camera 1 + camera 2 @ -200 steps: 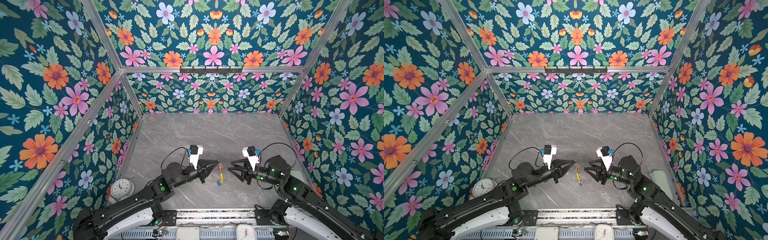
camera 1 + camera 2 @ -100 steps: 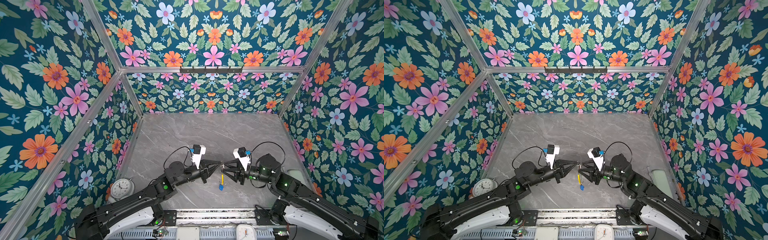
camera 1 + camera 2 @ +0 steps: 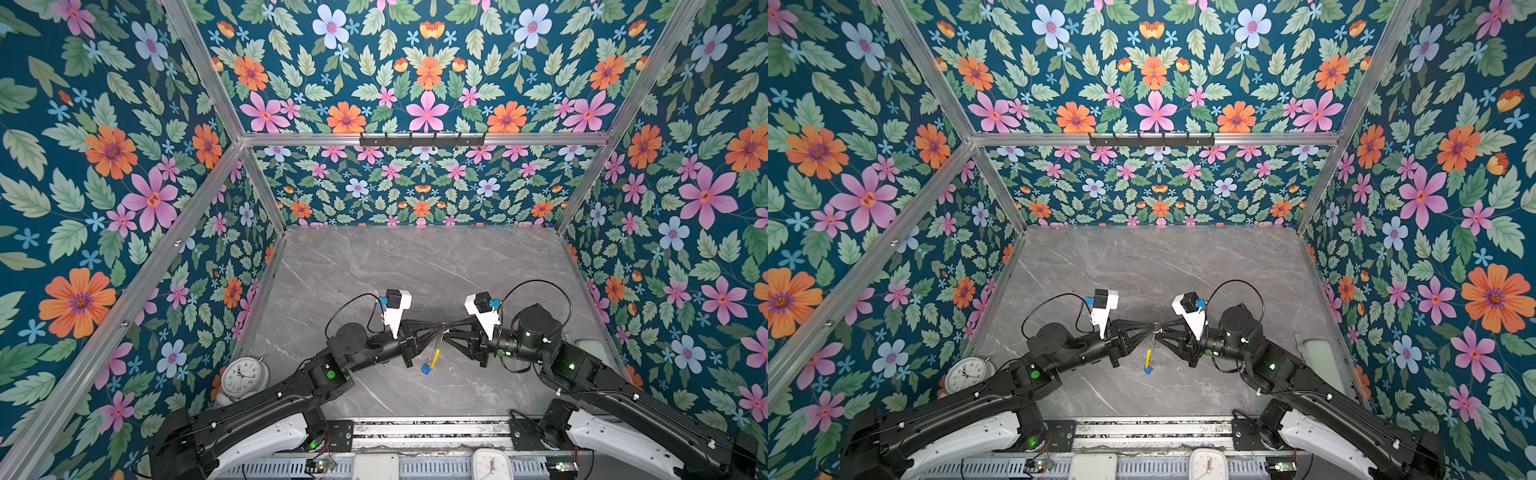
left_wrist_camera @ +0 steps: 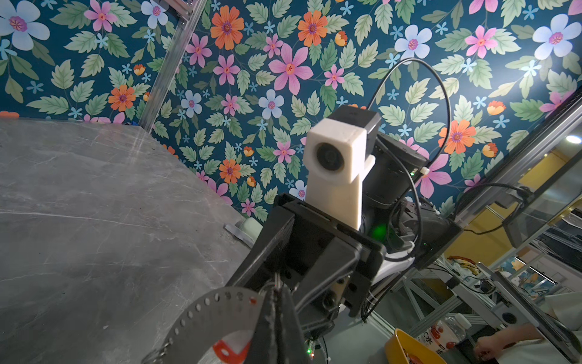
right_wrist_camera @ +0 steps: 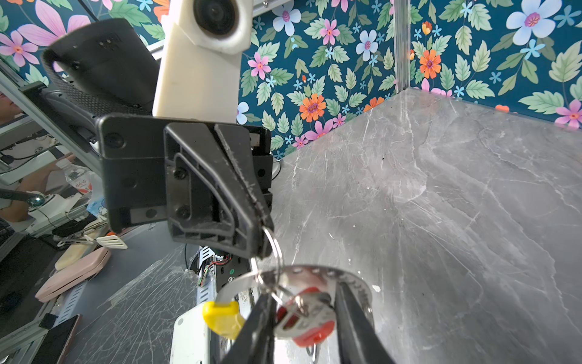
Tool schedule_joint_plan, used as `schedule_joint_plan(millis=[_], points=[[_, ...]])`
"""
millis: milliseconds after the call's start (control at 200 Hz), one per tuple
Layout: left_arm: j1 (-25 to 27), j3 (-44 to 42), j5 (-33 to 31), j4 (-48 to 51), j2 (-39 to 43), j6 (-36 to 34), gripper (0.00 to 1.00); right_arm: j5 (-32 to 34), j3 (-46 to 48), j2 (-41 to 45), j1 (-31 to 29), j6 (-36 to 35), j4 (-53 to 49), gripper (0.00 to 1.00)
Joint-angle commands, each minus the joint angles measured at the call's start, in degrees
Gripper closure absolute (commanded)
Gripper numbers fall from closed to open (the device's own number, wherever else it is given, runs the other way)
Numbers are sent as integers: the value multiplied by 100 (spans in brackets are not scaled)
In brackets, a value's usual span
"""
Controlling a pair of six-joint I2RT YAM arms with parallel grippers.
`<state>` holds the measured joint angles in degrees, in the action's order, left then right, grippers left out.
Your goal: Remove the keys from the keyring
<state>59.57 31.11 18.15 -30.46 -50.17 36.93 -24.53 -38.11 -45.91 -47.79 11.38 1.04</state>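
Both grippers meet tip to tip above the table's front middle. My left gripper (image 3: 440,331) is shut on a small split ring (image 5: 274,249) that hangs on the keyring (image 5: 315,271), a silver band with a yellow sleeve (image 5: 223,318). The right gripper (image 5: 304,290) has its fingers (image 5: 352,315) on both sides of the red-tagged key (image 5: 307,320). In both top views the keyring's yellow sleeve (image 3: 435,356) hangs below the tips. The blue-tagged key (image 3: 424,368) dangles lowest. In the left wrist view the band shows to the left of the shut left gripper (image 4: 277,302).
A round alarm clock (image 3: 245,374) stands at the front left corner of the marble table (image 3: 415,270). A pale object (image 3: 1318,353) lies by the right wall. A white clock (image 3: 490,463) sits on the front rail. A hook rail (image 3: 422,139) is on the back wall.
The right gripper has moved left to meet the left gripper, and its jaws have narrowed around the red-tagged key. The left gripper has stayed shut and shifted slightly right.
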Motion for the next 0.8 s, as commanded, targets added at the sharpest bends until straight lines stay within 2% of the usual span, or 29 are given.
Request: schedule_joint_plan(millis=[0,120,235,350,620,795], points=[[-5,52,92,-342,25,7,100,-130,-37,-42,-3,-75,101,70],[-7,53,110,-382,12,18,100,-131,-89,-59,-37,-108,45,78],[1,35,79,-417,8,43,100,-157,-139,-83,-71,-132,-30,92],[-7,-25,-21,-492,60,59,100,-166,-178,-144,-121,-157,-87,100],[-4,-394,-24,-1320,174,23,100,-131,-111,-290,-297,-145,-77,100],[1,-457,154,-1371,159,-216,100,-208,-149,-377,-360,-172,-219,100]])
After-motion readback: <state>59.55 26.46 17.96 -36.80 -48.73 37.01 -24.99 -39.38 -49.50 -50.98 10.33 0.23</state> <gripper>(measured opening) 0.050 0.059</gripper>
